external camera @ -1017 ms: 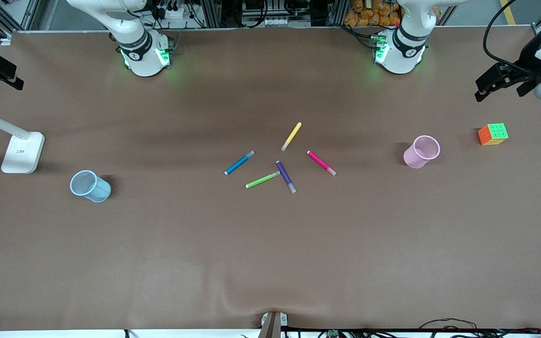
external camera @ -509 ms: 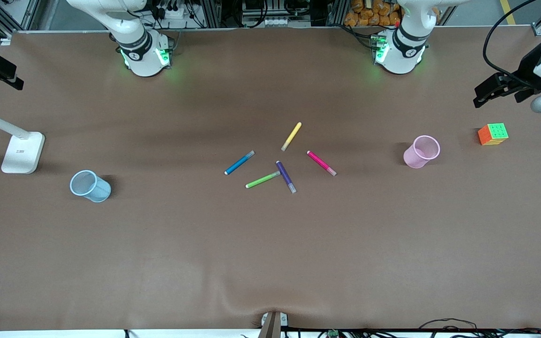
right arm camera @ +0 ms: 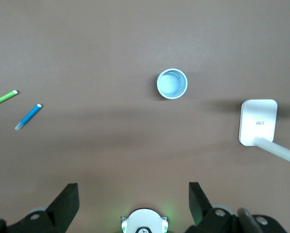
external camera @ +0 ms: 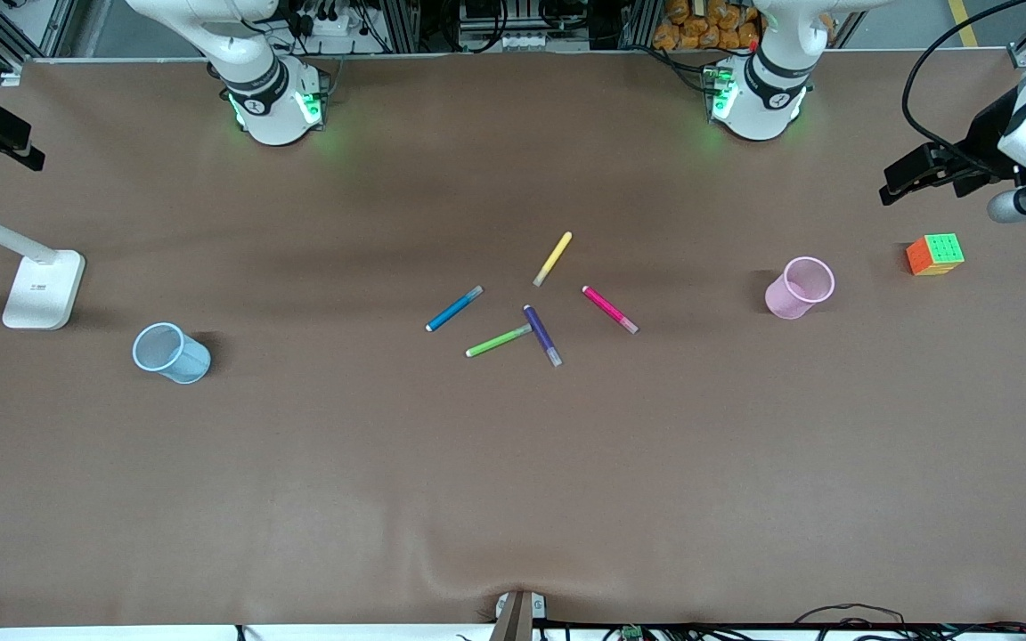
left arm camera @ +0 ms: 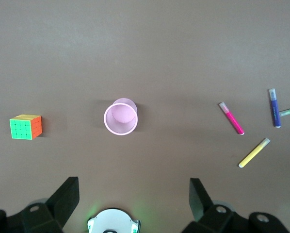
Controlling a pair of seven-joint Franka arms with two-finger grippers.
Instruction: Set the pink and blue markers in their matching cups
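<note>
Since the earlier frames only the left gripper [external camera: 900, 178] had shifted, sliding a little toward the table's middle while high over the left arm's end, above bare table just beside the colour cube [external camera: 934, 255]. Its jaws stood spread wide and held nothing. The right gripper [right arm camera: 133, 201] waited high over the right arm's end, jaws likewise spread and empty, with only its dark body at the front view's edge.

Outward from the left gripper, the pink cup [external camera: 800, 287] stood upright near the cube, on the side toward the table's middle. The pink marker [external camera: 609, 310] lay flat at the centre, well apart from that cup. Around it lay the yellow marker [external camera: 553, 258], the purple marker [external camera: 542, 335] and the green marker [external camera: 498, 341], the last two touching at their ends. The blue marker [external camera: 454, 308] lay beside them toward the right arm's end. Well apart from it stood the blue cup [external camera: 171, 352], near the white lamp base [external camera: 44, 289].
</note>
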